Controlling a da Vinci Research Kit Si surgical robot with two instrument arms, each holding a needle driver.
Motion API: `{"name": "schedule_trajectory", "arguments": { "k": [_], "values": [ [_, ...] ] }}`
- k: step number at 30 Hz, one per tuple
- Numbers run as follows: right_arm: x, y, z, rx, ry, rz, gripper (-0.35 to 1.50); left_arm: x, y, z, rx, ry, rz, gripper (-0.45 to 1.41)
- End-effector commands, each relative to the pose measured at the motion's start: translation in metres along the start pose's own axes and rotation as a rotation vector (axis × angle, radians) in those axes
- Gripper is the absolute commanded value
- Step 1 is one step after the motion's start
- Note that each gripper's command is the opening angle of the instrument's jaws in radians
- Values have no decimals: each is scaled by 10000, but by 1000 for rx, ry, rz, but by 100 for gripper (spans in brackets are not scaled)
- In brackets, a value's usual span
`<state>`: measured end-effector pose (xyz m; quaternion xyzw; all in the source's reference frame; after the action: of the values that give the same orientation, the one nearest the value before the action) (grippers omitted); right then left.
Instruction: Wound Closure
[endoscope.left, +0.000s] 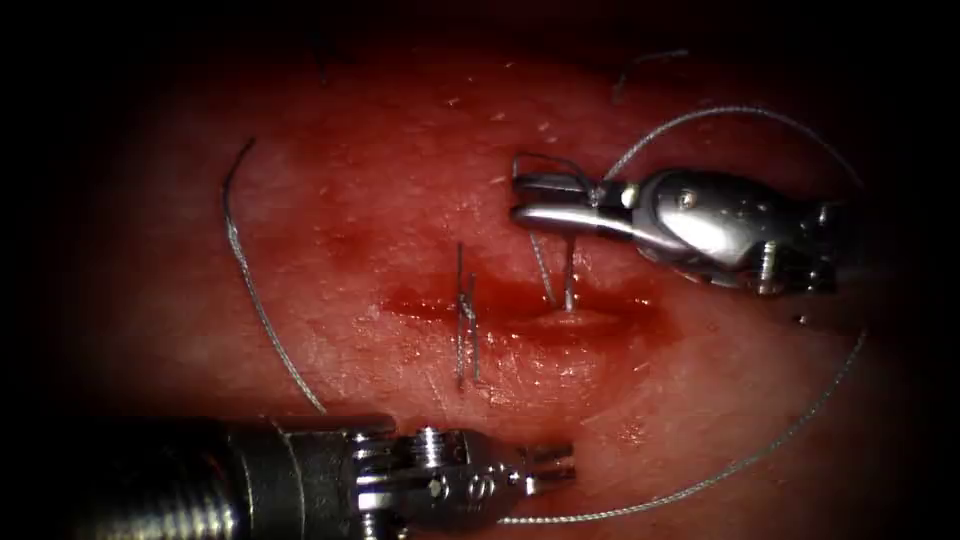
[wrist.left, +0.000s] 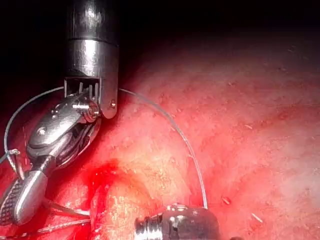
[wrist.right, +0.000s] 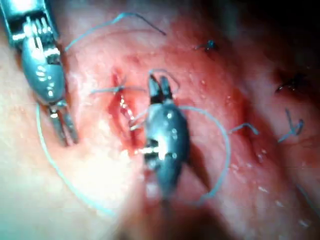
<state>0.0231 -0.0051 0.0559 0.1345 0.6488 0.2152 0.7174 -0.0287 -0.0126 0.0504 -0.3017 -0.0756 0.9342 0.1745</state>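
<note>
- The right gripper (endoscope.left: 535, 198) reaches in from the right above the cut (endoscope.left: 530, 310) in the tissue (endoscope.left: 350, 200), its jaws slightly parted with a dark thread (endoscope.left: 545, 160) looped at their tips; whether they pinch it cannot be told.
- Two strands (endoscope.left: 568, 275) drop from this gripper into the right part of the cut, where red fluid (endoscope.left: 420, 305) pools.
- A finished stitch (endoscope.left: 465, 320) crosses the cut left of those strands, its cut ends standing upright.
- The left gripper (endoscope.left: 550, 465) lies low below the cut, jaws parted a little and holding nothing visible.
- A long pale thread (endoscope.left: 800, 420) arcs from beside the left gripper around the right gripper's wrist and back to its jaws.
- The far end of this thread lies on the tissue well left of the cut, running on behind the left gripper.
- The needle cannot be made out.
- In the left wrist view, the right gripper (wrist.left: 20, 200) hangs over the cut with thread at its tip.
</note>
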Motion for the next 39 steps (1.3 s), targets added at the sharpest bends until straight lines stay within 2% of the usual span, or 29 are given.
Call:
{"name": "schedule_trajectory", "arguments": {
  "k": [1,18,32,39],
  "values": [
    [-7,-4,6,8,-10,17,-35,2,0,7,0,0,0,-8],
    [-7,6,12,-14,-35,402,-35,0,2,9,1,1,1,-8],
    [-24,-19,11,67,-181,518,-35,-4,1,6,-3,3,-1,-8],
    [-24,-29,9,126,-203,569,-35,-9,-1,3,-6,5,3,-8]
  ]
}}
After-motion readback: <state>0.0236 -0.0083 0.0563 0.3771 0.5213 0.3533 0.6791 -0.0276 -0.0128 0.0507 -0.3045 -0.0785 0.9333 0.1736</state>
